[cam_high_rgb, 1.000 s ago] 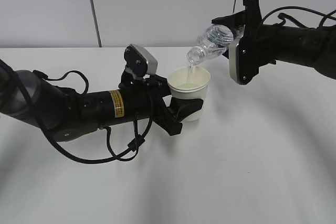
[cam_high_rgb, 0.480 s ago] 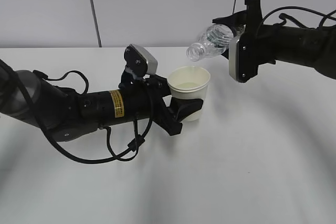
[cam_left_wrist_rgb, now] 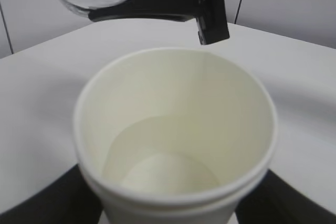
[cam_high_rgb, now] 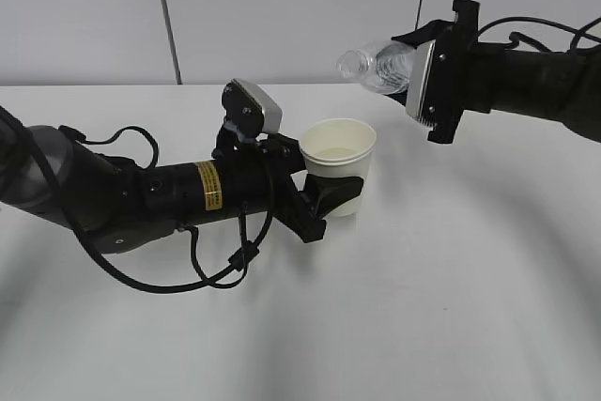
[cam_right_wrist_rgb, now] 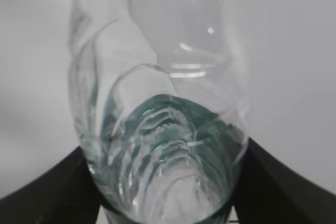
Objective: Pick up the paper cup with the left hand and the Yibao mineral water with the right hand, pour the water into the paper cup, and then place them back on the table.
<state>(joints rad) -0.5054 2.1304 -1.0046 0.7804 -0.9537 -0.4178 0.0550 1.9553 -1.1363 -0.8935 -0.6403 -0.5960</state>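
Water is seen in the small cream-white paper cup [cam_high_rgb: 339,164], which is gripped around its lower wall by the left end effector [cam_high_rgb: 324,196] just above the white worktop [cam_high_rgb: 451,307]. The clear ribbed Yibao mineral water bottle [cam_high_rgb: 376,65] is clamped in the right end effector [cam_high_rgb: 413,68], neck near level, above the cup. Pouring is judged done; both items remain to be set down.

Left hand [cam_high_rgb: 324,196] reaches low, fingers clamped around the cup; right hand [cam_high_rgb: 399,68] hangs higher, clamped around the bottle.
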